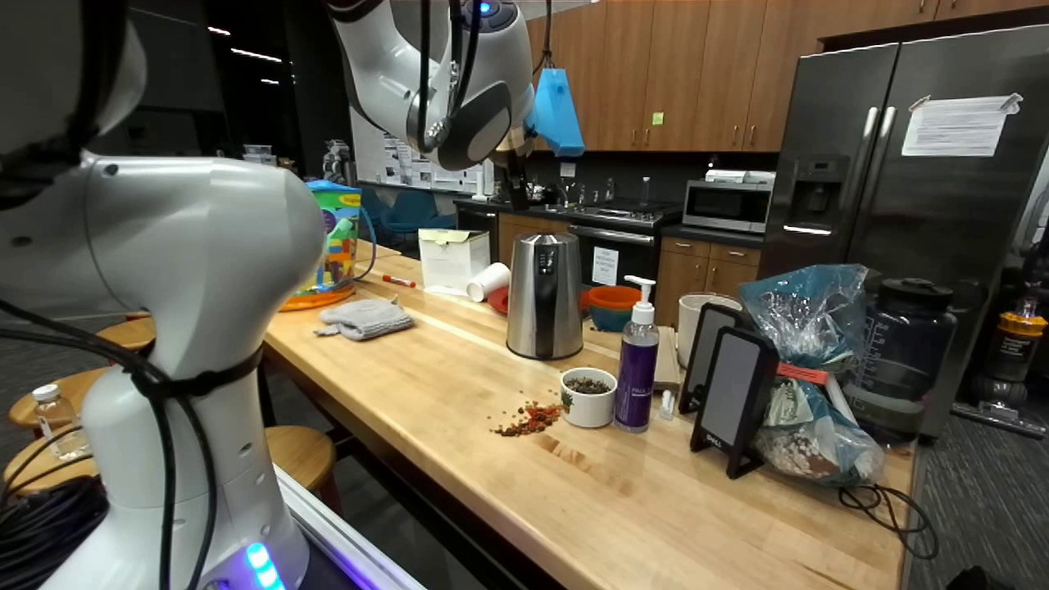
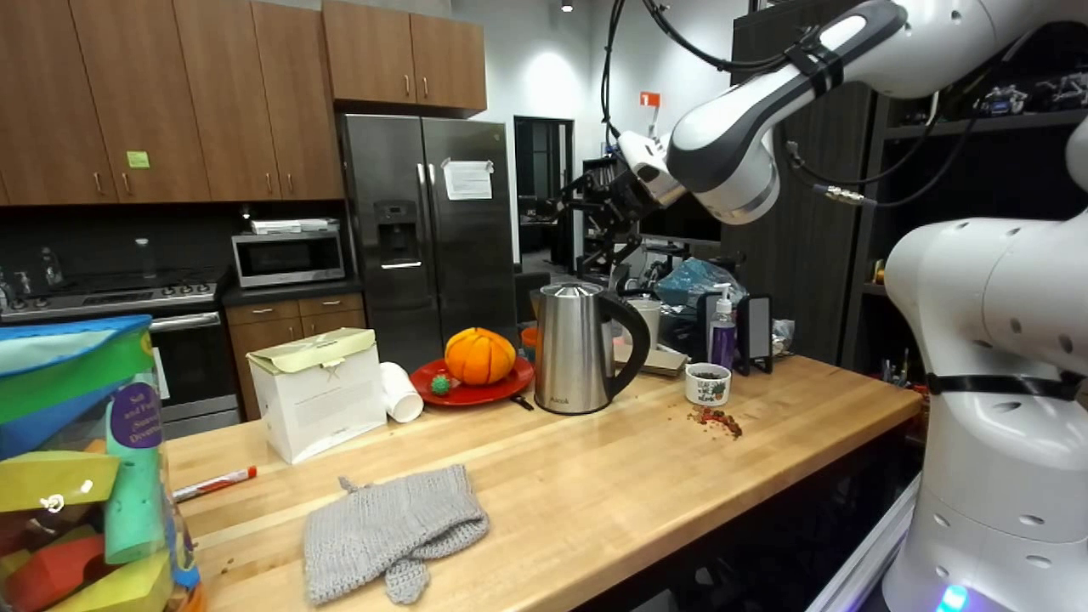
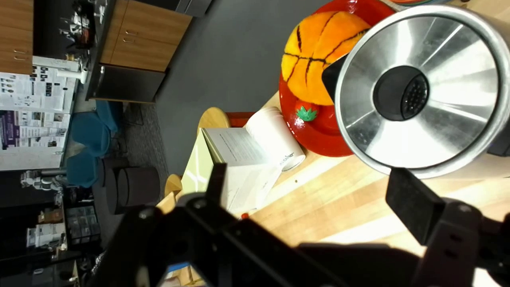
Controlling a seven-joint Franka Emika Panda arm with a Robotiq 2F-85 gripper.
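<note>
The hand (image 3: 312, 187) is wide open, up above the kettle (image 2: 565, 361) and apart from it. The kettle stands on the counter (image 2: 595, 476), just beside a red plate (image 3: 324, 137). A gray cloth (image 2: 391, 527) lies near the counter's edge.

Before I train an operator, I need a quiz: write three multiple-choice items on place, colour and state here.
1. The stainless-steel kettle stands: A) on the stove; B) on the wooden tabletop; C) in the microwave.
2. The plate beside it is: A) red; B) blue; C) white.
3. The gripper is: A) shut on the kettle; B) shut, empty; C) open, empty.

1 B: both exterior views show its base on the wood.
2 A: its rim shows red in the wrist view.
3 C: its fingers stand wide apart in the wrist view, gripping nothing.
</note>
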